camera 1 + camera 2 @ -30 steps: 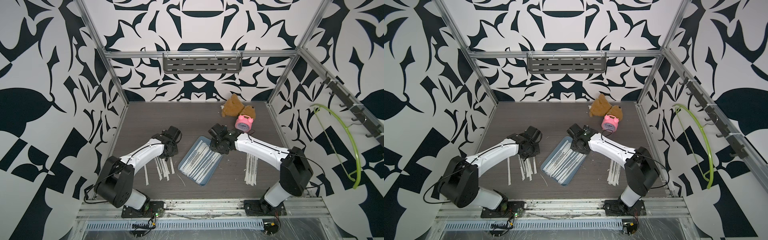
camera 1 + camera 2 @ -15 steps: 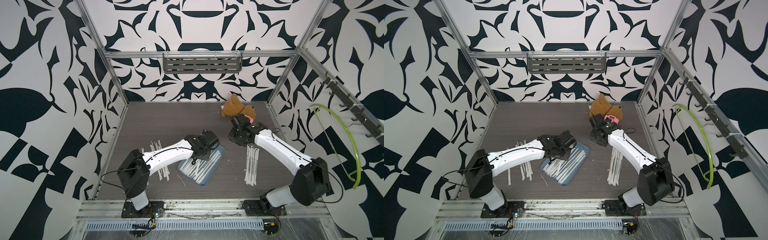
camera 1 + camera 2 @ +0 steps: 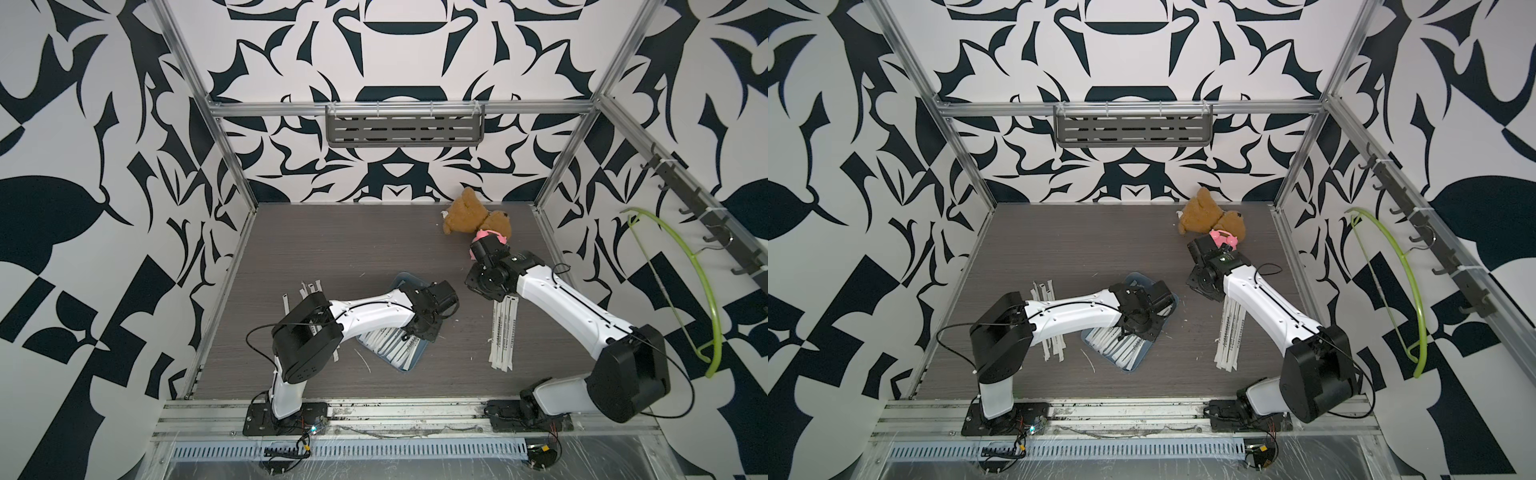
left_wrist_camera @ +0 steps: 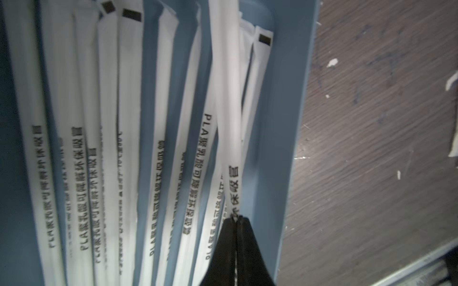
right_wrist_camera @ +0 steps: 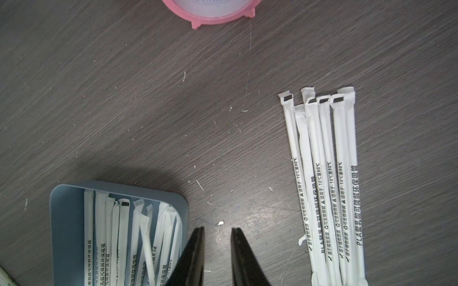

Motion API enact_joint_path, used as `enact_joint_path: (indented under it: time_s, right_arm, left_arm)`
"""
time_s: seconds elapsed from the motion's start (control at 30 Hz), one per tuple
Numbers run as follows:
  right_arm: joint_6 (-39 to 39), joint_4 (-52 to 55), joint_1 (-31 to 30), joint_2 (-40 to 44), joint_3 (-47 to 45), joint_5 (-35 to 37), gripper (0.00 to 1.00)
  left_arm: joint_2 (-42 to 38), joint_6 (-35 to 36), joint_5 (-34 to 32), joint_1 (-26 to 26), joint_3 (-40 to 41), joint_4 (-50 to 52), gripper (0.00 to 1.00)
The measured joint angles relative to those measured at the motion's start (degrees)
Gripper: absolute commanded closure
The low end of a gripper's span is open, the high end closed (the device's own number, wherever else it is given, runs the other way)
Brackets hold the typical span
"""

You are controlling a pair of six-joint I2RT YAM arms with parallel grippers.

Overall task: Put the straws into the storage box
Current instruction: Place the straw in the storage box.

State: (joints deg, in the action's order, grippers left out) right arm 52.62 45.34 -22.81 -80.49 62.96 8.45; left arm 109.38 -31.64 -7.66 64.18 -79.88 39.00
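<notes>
Straws (image 4: 128, 123), flat, paper-wrapped, lie in the rounded storage box (image 4: 285, 123).

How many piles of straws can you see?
3. The left pile lies on the table, partly under the left arm; the middle pile lies in the storage box; the right pile lies on the table by the right arm. The arms may hide more straws.

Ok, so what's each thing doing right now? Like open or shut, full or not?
Left tool: shut, pinching one straw over the storage box.
Right tool: open, holding nothing.
Storage box: partly filled with straws.
Straws by right arm: lying loose on the table.
Straws by left arm: loose on the table too.
Teddy bear: lying down.
Green hanger: hanging up.
</notes>
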Motion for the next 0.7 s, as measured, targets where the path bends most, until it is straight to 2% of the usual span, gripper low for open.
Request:
enact_joint_path:
  time_s: [0.33, 0.7]
  right_arm:
    - [0.39, -1.01, 0.00, -0.50, -0.57, -1.36, 0.76]
    - [0.33, -1.27, 0.00, -0.44, -1.77, -1.31, 0.76]
  left_arm:
    - [2.25, 0.63, 1.38, 0.96, -1.18, -0.17, 0.91]
    - [3.10, 1.68, 1.22, 0.98, -1.90, 1.53, 0.80]
